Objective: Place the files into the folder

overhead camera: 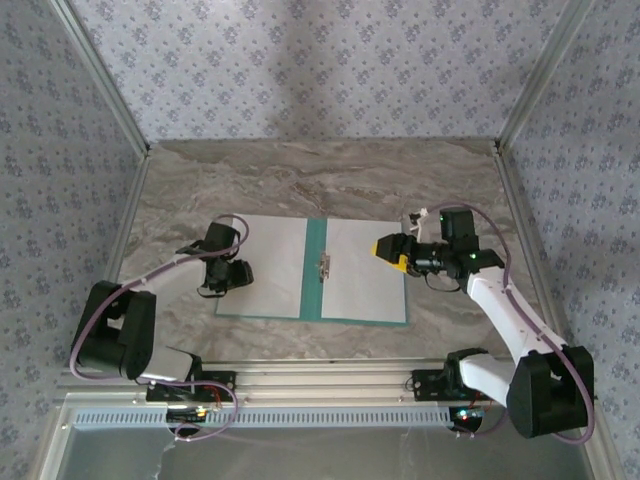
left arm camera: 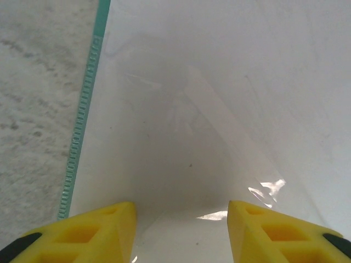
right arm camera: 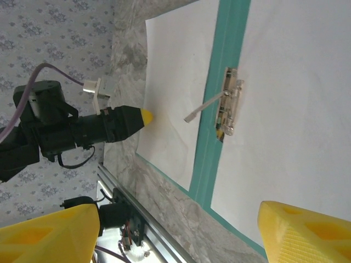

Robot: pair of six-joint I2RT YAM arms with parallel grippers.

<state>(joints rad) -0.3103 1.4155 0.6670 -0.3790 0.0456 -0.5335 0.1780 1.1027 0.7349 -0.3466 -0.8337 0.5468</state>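
Observation:
The teal folder (overhead camera: 316, 270) lies open and flat on the marble table, its metal clip (right arm camera: 229, 101) on the centre fold. One white file (overhead camera: 268, 265) covers its left half and another (overhead camera: 362, 275) its right half. My left gripper (overhead camera: 222, 262) is down at the left sheet's outer edge. In the left wrist view its yellow fingertips (left arm camera: 181, 230) stand apart over the white sheet (left arm camera: 219, 109), with the folder's teal edge (left arm camera: 82, 115) to their left. My right gripper (overhead camera: 392, 252) hovers open at the right sheet's outer edge, its fingers (right arm camera: 178, 235) wide apart with nothing between them.
An aluminium rail (overhead camera: 320, 380) runs along the near edge in front of the arm bases. Patterned walls and metal frame posts (overhead camera: 105, 80) close in the sides and back. Bare marble (overhead camera: 320, 175) lies behind the folder.

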